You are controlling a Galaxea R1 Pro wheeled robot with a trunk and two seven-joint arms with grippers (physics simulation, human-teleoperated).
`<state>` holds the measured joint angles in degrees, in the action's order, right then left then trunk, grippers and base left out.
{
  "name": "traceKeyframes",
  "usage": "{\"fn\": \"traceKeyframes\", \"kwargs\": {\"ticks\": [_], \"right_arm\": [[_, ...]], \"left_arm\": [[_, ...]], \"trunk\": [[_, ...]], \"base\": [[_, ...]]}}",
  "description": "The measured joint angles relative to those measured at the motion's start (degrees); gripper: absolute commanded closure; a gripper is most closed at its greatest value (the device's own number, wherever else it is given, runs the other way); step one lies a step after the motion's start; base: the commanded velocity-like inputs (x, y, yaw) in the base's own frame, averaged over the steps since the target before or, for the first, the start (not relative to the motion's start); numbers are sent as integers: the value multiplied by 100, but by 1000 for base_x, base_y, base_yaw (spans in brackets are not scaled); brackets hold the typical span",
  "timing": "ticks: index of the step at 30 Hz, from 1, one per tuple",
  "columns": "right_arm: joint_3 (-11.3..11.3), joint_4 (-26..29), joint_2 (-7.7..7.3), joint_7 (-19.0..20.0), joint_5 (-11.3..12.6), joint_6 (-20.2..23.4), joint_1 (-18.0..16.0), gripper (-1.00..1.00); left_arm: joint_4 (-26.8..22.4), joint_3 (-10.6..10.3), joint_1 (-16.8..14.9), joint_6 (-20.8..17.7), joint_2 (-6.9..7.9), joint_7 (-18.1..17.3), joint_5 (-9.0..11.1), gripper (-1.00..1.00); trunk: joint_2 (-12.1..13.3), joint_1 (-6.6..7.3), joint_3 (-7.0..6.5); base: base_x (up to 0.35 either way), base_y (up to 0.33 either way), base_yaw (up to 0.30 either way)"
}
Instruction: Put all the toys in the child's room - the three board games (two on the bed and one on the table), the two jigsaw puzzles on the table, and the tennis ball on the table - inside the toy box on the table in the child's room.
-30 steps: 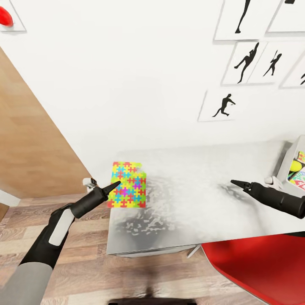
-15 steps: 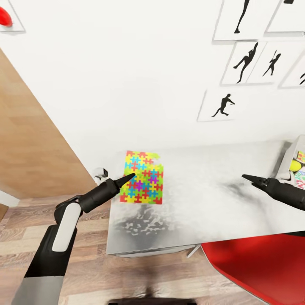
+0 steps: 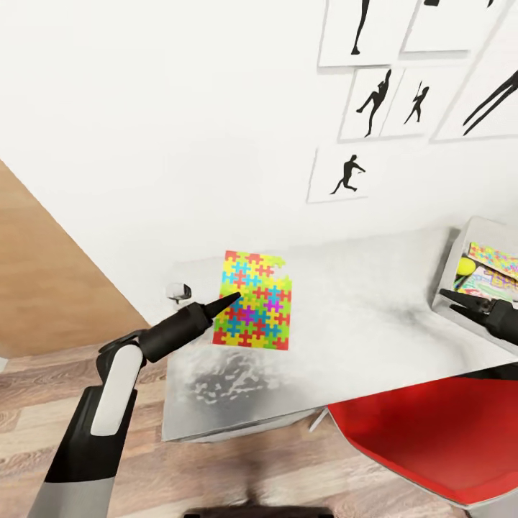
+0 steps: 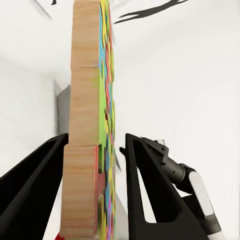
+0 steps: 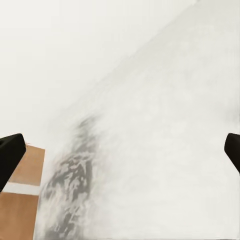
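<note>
A jigsaw puzzle (image 3: 253,301) in bright colours hangs just above the left part of the table (image 3: 360,316), and my left gripper (image 3: 232,298) is shut on its left edge. Seen edge-on in the left wrist view, the puzzle (image 4: 89,150) with its wooden back stands between the two black fingers (image 4: 150,190). My right gripper (image 3: 452,296) is open over the table in front of the toy box (image 3: 456,253). In the box lie another jigsaw puzzle (image 3: 493,260), the tennis ball (image 3: 466,267) and printed board games (image 3: 483,285). The right wrist view has widely spread fingertips (image 5: 11,150) over the bare tabletop (image 5: 150,150).
A red chair (image 3: 424,432) stands at the table's near right side. A wooden wardrobe door (image 3: 50,288) rises at the left, above the plank floor (image 3: 29,403). Black silhouette pictures (image 3: 344,175) hang on the white wall behind the table.
My left gripper has carried the jigsaw puzzle to the right, further over the table. The head view has then turned right, bringing more of the toy box into sight.
</note>
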<state>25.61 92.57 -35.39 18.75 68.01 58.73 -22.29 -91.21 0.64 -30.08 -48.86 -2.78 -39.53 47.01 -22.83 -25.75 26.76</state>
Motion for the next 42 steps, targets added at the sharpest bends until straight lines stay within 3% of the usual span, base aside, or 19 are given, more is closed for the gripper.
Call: {"fn": "traceKeyframes", "kwargs": {"ticks": [2, 4, 7, 33, 42], "right_arm": [[97, 0, -2, 115, -2, 4, 32, -100], [456, 0, -39, 490, -13, 17, 196, -100], [572, 1, -150, 643, -15, 25, 278, -100], [625, 3, -299, 680, -20, 26, 337, -100], [633, 1, -300, 681, -19, 20, 332, -100]], "left_arm": [[-18, -3, 8, 0, -4, 10, -2, 100], [-65, -20, 30, -6, -13, 58, -3, 100], [-89, -50, 34, -11, -65, 71, 11, 100], [-95, -137, 32, 54, -139, 53, -5, 100], [-89, -90, 38, 57, -133, 49, -7, 100]], "trunk": [[0, 0, 0], [0, 0, 0], [-1, 1, 0], [0, 1, -12], [0, 0, -32]], "base": [[0, 0, -280], [0, 0, -287], [0, -96, -289], [81, -259, -291], [35, -80, -291]]}}
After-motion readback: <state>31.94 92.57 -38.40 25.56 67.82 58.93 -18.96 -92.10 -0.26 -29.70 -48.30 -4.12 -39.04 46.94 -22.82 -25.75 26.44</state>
